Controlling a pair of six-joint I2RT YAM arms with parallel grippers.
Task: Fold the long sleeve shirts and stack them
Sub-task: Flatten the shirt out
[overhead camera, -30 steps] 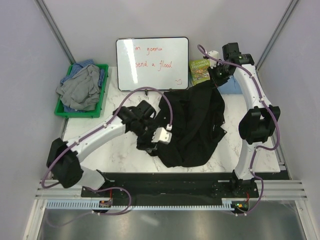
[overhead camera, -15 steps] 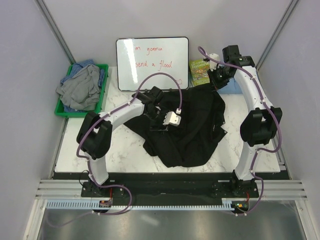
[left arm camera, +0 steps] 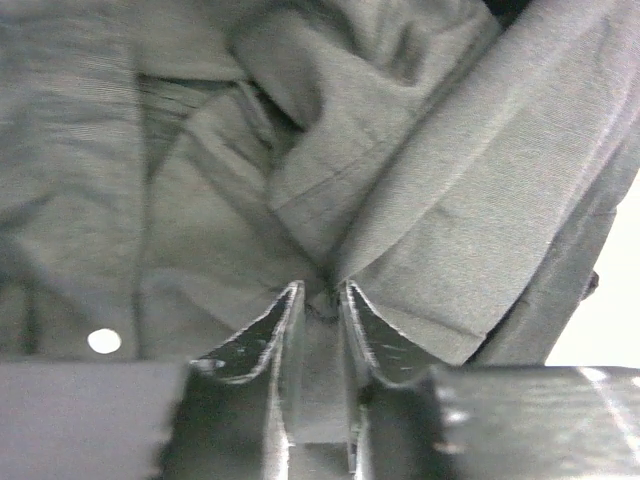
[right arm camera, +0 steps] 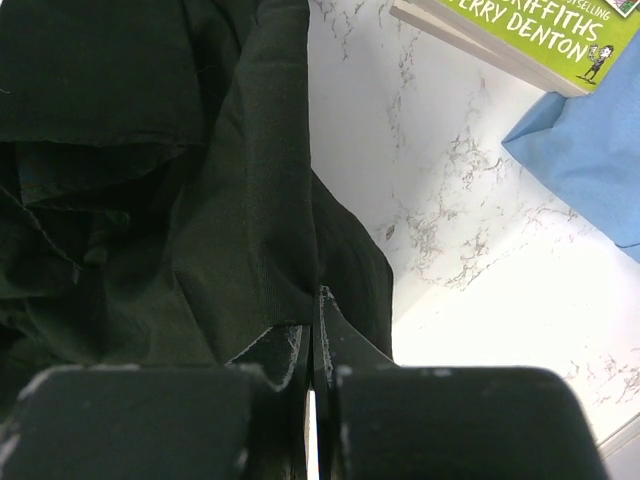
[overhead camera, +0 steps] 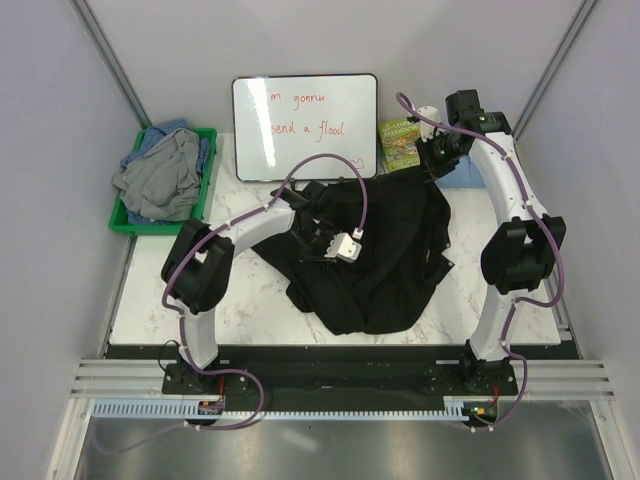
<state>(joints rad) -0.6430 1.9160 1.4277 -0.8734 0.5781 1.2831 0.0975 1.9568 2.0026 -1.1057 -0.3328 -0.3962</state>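
Note:
A black long sleeve shirt (overhead camera: 400, 265) lies crumpled across the middle of the marble table (overhead camera: 240, 300). My left gripper (overhead camera: 318, 242) is on its left part. In the left wrist view the jaws stand narrow, shut on a fold of this shirt (left arm camera: 420, 200) at the left gripper's tips (left arm camera: 320, 292), with a pale button (left arm camera: 104, 341) nearby. My right gripper (overhead camera: 433, 165) is at the shirt's far right corner. It is shut on the shirt's edge (right arm camera: 260, 200), pinched at the right gripper's tips (right arm camera: 314, 300) well above the table.
A green bin (overhead camera: 207, 190) at the back left holds grey and blue shirts (overhead camera: 160, 178). A whiteboard (overhead camera: 305, 125) leans on the back wall. A green book (overhead camera: 398, 143) and a light blue shirt (right arm camera: 590, 150) lie at the back right beside the right arm.
My left arm swung from the front left in over the shirt's left part. Its jaws closed on a fold there. The right arm stayed still.

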